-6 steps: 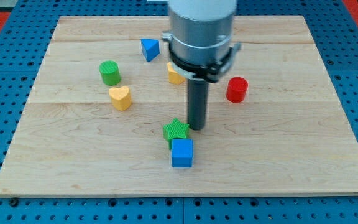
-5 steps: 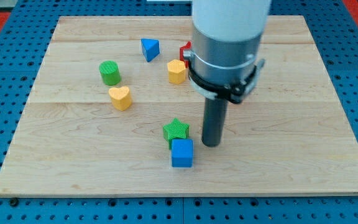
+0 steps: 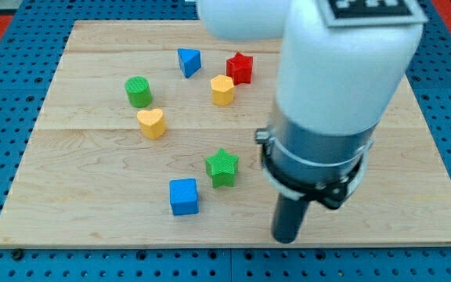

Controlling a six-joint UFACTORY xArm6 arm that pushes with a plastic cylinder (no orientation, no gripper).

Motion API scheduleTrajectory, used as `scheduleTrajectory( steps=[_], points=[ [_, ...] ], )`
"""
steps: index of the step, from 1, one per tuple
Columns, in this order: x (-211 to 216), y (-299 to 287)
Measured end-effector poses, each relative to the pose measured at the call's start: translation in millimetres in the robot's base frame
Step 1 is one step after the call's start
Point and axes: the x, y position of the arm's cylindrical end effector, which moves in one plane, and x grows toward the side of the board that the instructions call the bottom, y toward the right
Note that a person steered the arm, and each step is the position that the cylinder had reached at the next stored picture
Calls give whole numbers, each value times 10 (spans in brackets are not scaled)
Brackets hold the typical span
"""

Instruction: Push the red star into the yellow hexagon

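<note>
The red star [image 3: 240, 67] lies near the view's top, just up and right of the yellow hexagon [image 3: 222, 90]; the two look to be touching or nearly so. My tip [image 3: 286, 240] is near the view's bottom edge of the board, far below both, and right of the blue cube [image 3: 184, 197] and the green star [image 3: 223, 167].
A blue triangle [image 3: 189, 61] sits left of the red star. A green cylinder [image 3: 138, 92] and a yellow heart [image 3: 152, 123] lie at the left. The arm's large body hides the board's right middle. The wooden board [image 3: 69, 196] rests on a blue pegboard.
My tip has moved right and toward the view's bottom. The blue cube now sits lower left, apart from the green star. The red star is uncovered; the red cylinder is now hidden by the arm.
</note>
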Motion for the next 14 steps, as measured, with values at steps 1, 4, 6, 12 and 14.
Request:
scheduleTrajectory(
  steps=[1,4,6,12,14],
  points=[
    [-128,-495],
    [-897,-996],
    [-1652,-513],
    [-3131,-425],
    [-3174,-908]
  ],
)
